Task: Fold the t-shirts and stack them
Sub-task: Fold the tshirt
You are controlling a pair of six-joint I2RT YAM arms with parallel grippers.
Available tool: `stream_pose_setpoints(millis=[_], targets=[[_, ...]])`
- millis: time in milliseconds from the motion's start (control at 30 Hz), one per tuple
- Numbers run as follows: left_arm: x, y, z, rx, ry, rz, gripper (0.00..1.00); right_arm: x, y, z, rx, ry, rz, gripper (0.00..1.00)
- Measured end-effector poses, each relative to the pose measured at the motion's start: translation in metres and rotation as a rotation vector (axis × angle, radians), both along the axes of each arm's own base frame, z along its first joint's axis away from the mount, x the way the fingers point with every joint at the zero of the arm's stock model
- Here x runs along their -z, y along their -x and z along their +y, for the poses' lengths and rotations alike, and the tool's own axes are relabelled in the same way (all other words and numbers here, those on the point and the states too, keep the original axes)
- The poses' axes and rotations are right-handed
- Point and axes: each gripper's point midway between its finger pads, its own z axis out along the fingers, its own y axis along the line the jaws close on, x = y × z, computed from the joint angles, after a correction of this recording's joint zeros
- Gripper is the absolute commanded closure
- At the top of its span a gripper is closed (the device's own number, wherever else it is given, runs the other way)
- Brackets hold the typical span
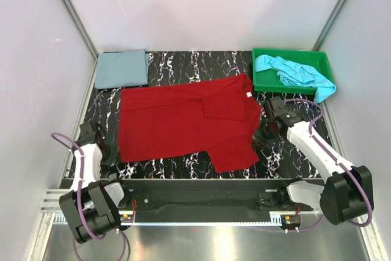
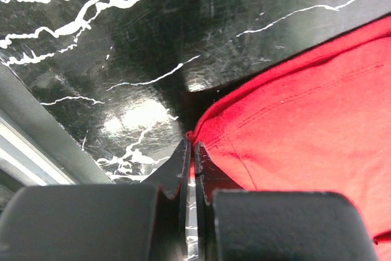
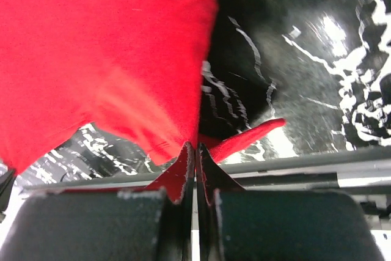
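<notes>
The deep red t-shirt (image 1: 183, 123) lies spread across the middle of the black marbled table. My left gripper (image 1: 115, 154) is shut on its near-left corner (image 2: 201, 131), low over the table. My right gripper (image 1: 258, 134) is shut on the shirt's right edge (image 3: 183, 145), and the cloth there hangs raised off the table. The dusty grey-blue t-shirt (image 1: 122, 68) lies folded flat at the back left. The light turquoise t-shirt (image 1: 293, 71) lies crumpled in the green tray, one end spilling over the tray's right side.
The green plastic tray (image 1: 261, 80) stands at the back right. Pale walls with metal posts close in the table on three sides. A metal rail (image 1: 201, 191) runs along the near edge between the arm bases.
</notes>
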Motion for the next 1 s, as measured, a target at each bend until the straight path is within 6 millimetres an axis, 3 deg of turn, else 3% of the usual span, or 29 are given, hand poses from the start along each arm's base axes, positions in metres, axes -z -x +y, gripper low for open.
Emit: stream_pose_setpoints(millis=[167, 433, 733, 867, 1000], targets=[[-0.01, -0.011, -0.002, 0.062, 0.007, -0.044, 1.0, -0.019, -0.022, 0.006, -0.078, 0.003, -0.066, 1.0], [-0.041, -0.056, -0.006, 0.236, -0.009, -0.162, 1.0, -0.013, -0.053, 0.014, -0.182, 0.03, -0.036, 1.0], [-0.037, -0.084, 0.002, 0.308, 0.003, -0.141, 1.0, -0.027, -0.104, 0.02, -0.223, 0.021, -0.089, 1.0], [-0.045, -0.107, 0.01, 0.326, 0.0, -0.157, 1.0, -0.032, -0.127, 0.026, -0.229, -0.025, -0.098, 1.0], [-0.051, -0.132, 0.019, 0.343, -0.008, -0.169, 1.0, -0.024, -0.145, 0.028, -0.226, -0.057, -0.076, 1.0]])
